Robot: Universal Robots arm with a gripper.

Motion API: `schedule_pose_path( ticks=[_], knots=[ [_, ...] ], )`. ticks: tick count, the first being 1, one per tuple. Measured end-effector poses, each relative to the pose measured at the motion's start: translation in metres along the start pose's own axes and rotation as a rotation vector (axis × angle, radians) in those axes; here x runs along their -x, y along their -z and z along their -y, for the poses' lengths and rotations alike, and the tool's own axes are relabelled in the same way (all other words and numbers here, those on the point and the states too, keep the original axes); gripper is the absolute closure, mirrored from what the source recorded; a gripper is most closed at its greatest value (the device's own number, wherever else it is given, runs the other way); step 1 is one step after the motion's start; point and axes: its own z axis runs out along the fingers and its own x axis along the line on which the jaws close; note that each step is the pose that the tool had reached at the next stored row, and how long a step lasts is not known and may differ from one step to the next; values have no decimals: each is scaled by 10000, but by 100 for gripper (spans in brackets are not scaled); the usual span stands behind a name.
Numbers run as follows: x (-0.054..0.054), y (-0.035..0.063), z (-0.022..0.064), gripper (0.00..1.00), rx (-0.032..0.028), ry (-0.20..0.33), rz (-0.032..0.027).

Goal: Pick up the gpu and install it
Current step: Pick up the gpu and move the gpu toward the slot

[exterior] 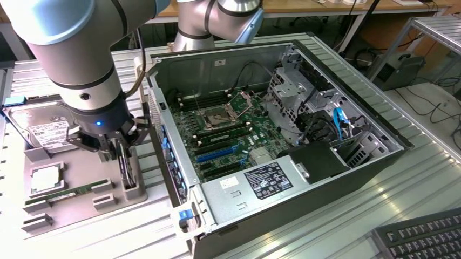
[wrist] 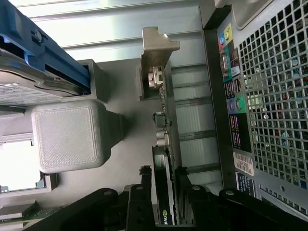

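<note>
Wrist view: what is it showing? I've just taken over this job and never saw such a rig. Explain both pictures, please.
The machine is one robot arm with a hand at its tip. The exterior view comes from a camera off the arm that sees the whole bench. The wrist view comes from a camera on the wrist, looking along the hand. On the bench are an open computer case and a grey tray holding a hard drive, a processor chip, a memory stick and the gpu, which stands on edge in a slot. The hand is down over the gpu; the wrist view shows the card's edge running into it. Whether it is gripped yet I cannot tell.
</note>
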Motion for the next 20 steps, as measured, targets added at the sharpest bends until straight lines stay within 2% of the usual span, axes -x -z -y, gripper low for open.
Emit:
schedule_pose_path(
  ticks=[2,3,8,17,20],
  knots=[
    [0,0,0,66,-1,1,-1],
    [0,0,0,72,0,0,-1],
    [0,0,0,73,1,36,-3],
    [0,0,1,73,28,750,-62],
    [0,0,1,73,32,842,-70]
  ],
)
